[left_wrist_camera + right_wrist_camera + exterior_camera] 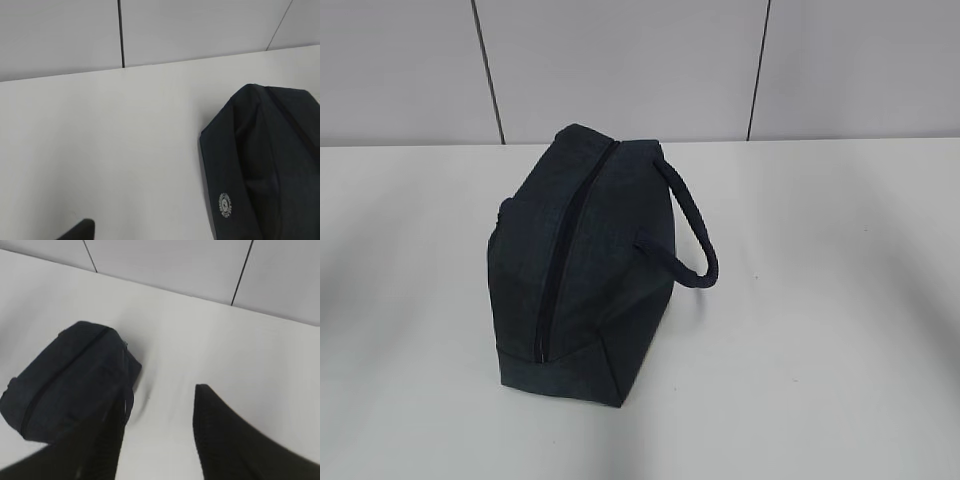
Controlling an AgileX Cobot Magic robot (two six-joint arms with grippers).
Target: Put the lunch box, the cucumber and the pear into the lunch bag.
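Centrally on the white bench (820, 380) sits the navy bag (582, 262), the only task item in sight; box, cucumber and pear appear in none of the three views. Behind the bench runs a pale panelled wall (620, 60) with dark vertical seams.

The bag rests on its base, its long zip (570, 250) drawn closed along the top ridge from the far end down to the near end. Its loop handle (692, 232) arches off the right side, curling toward the bench without clearly touching it. On the bag's end panel, seen from the left wrist, is a small round white logo (224, 204).

From the right wrist, the right gripper (155, 410) shows two dark fingers (225, 440) spread apart with bare bench between them; nothing is pinched. The left finger overlaps the bag's near corner in that view, though contact cannot be judged. The bag lies ahead and to the left of these jaws.

From the left wrist, only a dark sliver of the left gripper (80, 231) pokes in at the bottom edge, well apart from the bag at right. Whether its jaws are spread or together cannot be told from that sliver.

Neither arm appears in the exterior view.
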